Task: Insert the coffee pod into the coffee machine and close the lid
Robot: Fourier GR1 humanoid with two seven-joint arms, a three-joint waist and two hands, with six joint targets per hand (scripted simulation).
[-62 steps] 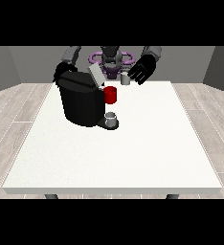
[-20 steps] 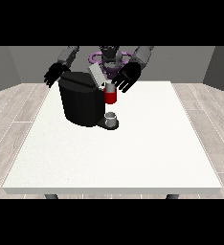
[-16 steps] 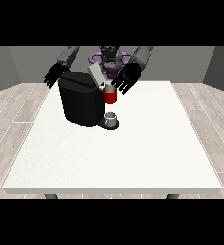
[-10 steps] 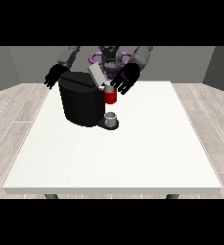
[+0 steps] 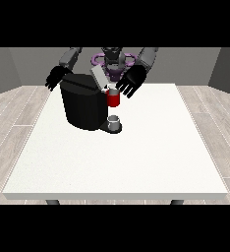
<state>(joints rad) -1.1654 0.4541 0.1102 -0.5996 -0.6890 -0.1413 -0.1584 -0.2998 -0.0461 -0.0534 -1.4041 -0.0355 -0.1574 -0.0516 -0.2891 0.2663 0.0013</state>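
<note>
Front view: coffee machine (image 5: 85, 106) lid (image 5: 98, 78) raised; both hands' (image 5: 130, 81) (image 5: 56, 78) fingers spread, holding nothing.

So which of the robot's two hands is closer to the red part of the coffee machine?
The hand at the view's right. It hangs just beside the red part and the raised lid, while the hand at the view's left is off behind the coffee machine, at its far side.

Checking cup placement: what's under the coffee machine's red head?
A small grey cup stands on the machine's base, under the red head. The cup's contents are not visible.
</note>
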